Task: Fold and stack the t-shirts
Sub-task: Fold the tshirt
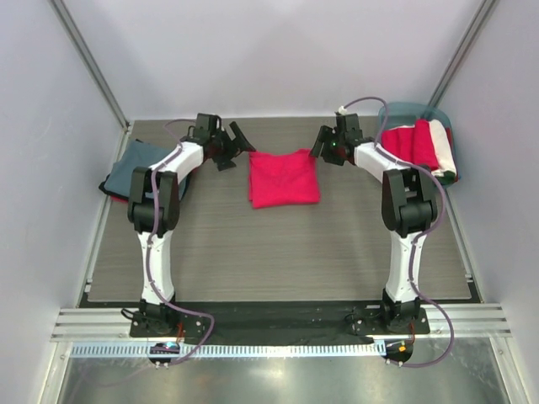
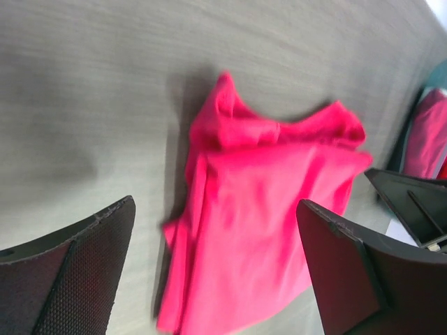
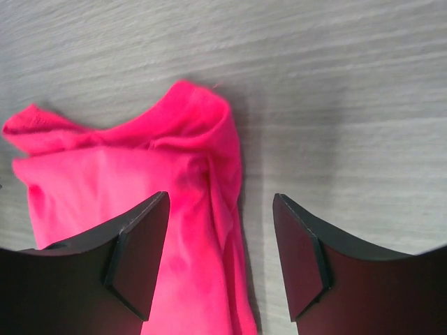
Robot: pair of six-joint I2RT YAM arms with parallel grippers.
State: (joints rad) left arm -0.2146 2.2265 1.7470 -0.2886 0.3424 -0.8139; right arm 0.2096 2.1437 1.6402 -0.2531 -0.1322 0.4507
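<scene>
Crimson t-shirt (image 1: 284, 178): folded, flat on the table (image 1: 278, 252), free of both claws.
Left gripper (image 1: 236, 150): just beside the crimson shirt's far left corner, jaws wide, empty.
Right gripper (image 1: 325, 151): just beside its far right corner, jaws well apart, empty.
Blue-grey t-shirt (image 1: 139, 164): well left of the crimson shirt, at the table's edge.
Red and white t-shirts (image 1: 417, 143): well right of it, in the teal tub (image 1: 404, 109).

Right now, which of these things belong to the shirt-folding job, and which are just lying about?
Job: crimson t-shirt, folded mid-table; blue-grey t-shirt, far left; red and white shirts, far right.
Lying about: teal tub holding those shirts; table.
</scene>
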